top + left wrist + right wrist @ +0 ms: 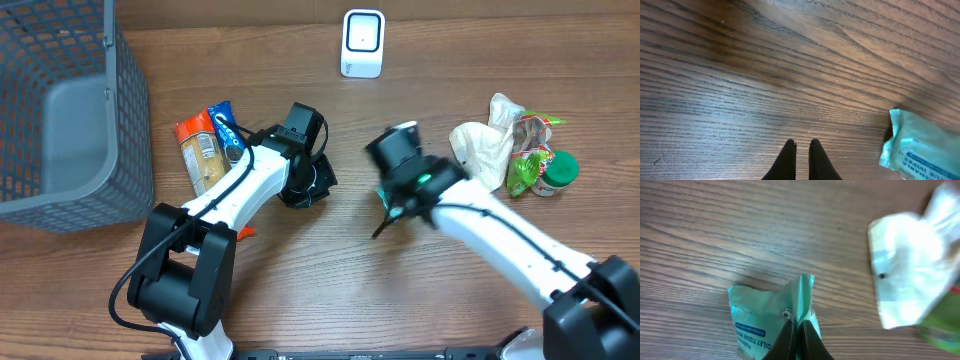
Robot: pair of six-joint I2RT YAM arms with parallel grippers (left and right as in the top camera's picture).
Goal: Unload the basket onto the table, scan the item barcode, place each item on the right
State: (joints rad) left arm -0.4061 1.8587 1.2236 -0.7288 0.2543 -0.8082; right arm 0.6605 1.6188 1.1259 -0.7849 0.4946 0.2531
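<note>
Right wrist view first: what has the right claw [799, 336] got?

Its two dark fingers [788, 339] are pinched together on a raised fold of the teal wipes packet [757, 325]. A closed grip.

Is the packet off the worktop [715, 235]?

Cannot tell. Wood grain shows above and beside it, and a blurred white plastic bag [910, 265] sits off to its right.

And the left claw [802, 156]?

Closed on nothing. In the left wrist view its fingertips [788, 160] stand nearly touching over bare wood, with one corner of the same teal packet showing at the lower right.

Where does all this sit from overhead?

The right arm [500, 228] is blurred and covers the packet, near the middle of the worktop; the left claw is just to its left. The white scanner [362, 42] stands at the far edge, well apart from both. A grey mesh basket [70, 110] fills the far left, an orange snack packet [198, 152] and a blue biscuit packet [226, 128] lie beside the left arm [237, 185], and a green-capped bottle [560, 172] lies at the right.
</note>
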